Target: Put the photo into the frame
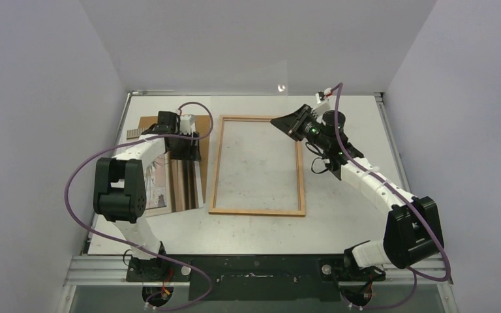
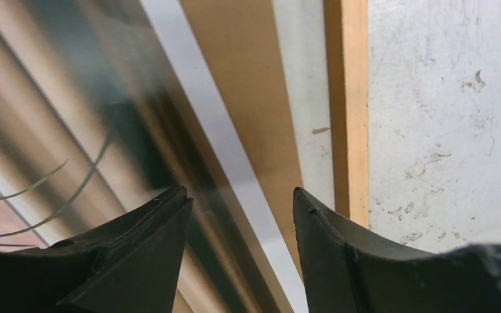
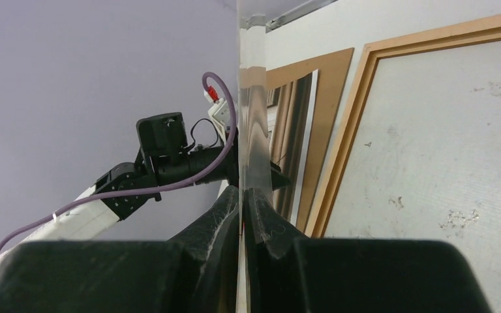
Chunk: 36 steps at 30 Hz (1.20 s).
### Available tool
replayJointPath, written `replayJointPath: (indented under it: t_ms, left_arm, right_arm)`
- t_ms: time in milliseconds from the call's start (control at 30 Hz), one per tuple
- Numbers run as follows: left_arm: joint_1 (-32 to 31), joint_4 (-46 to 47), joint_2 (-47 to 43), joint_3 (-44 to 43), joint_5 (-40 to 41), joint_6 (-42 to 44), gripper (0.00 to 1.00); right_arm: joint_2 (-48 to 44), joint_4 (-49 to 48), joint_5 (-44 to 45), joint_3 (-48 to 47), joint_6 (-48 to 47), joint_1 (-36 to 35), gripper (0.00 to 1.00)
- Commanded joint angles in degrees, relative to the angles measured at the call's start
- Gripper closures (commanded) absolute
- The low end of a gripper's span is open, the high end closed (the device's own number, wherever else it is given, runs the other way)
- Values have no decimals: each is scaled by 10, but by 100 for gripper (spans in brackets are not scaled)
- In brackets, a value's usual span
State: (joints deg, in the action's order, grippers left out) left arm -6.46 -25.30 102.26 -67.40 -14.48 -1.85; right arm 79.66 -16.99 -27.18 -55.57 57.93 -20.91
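Observation:
The frame, a narrow light-wood rectangle, lies flat in the middle of the table, and bare table shows inside it. The photo lies face up to its left, with plant stems on beige and brown stripes. My left gripper hovers low over the photo's right edge. Its jaws are open, with nothing between them. My right gripper is raised above the frame's far right corner. It is shut on a thin clear pane, which stands upright and edge-on to the wrist camera.
A plain brown backing sheet lies under the photo, its edge close to the frame's left rail. A small ribbed brown piece sits at the far left. Grey walls close in three sides of the table.

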Motion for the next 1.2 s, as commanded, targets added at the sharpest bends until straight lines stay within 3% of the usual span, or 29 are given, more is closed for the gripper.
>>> replayJointPath:
  t_ms: [0, 467, 767, 1167]
  left_arm:
    - [20, 3, -27, -28, -11, -11, 43]
    - [6, 18, -12, -11, 5, 2, 46]
    - [-27, 33, -1, 4, 36, 30, 46]
    - [-46, 44, 15, 9, 68, 45, 47]
  right_arm:
    - [-7, -64, -16, 21, 51, 5, 95]
    - [154, -164, -41, 96, 96, 33, 95]
    - [177, -151, -41, 99, 71, 50, 95]
    - [194, -197, -55, 132, 115, 56, 95]
